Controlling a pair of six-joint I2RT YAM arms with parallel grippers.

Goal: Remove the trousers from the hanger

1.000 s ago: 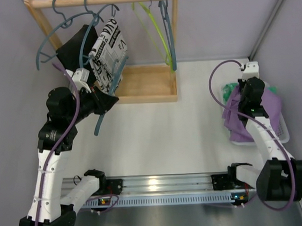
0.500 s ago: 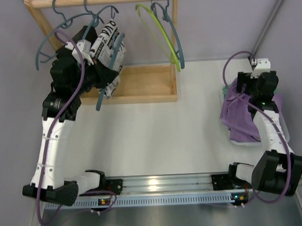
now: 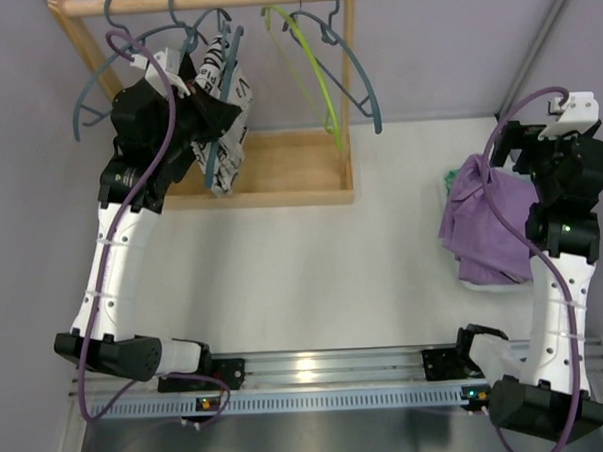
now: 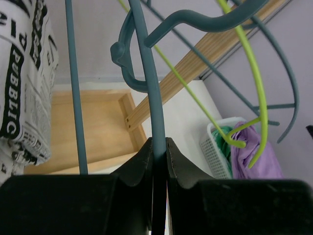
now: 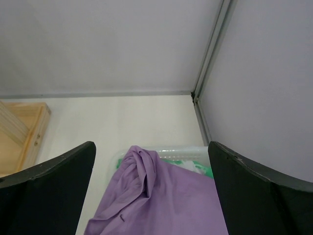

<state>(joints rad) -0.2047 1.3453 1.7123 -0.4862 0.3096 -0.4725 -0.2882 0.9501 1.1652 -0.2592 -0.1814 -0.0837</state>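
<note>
Clamping a blue-grey hanger [image 4: 146, 73] is what occupies the left gripper [image 4: 157, 147], raised to the wooden rack [image 3: 279, 172] at the far left corner of the table: in the left wrist view its jaws are pressed together on the hanger's thin bar with no gap showing. The printed trousers [image 4: 24, 83] hang bunched just to the left of that bar, near the jaws but not between them, and from above they hang behind the bare held hanger, over the rack's tray. A black garment cannot be told apart from the black wrist there. I judge the step in hand to be returning the emptied hanger to the rack's rail. The next move probably calls for hooking the bare hanger on the rail and letting it go, since the jaws hold only plastic. Further right a lime-green hanger [image 3: 315, 75] hangs bare on the rail. At the far right the purple trousers [image 3: 486, 218] lie heaped in a white basket [image 4: 213, 154], over a green-and-white cloth [image 5: 183, 159], so that pair looks done. The right gripper [image 5: 150, 144] hangs above the heap, apart from it, its fingers spread wide and holding nothing, well apart from the rack.
</note>
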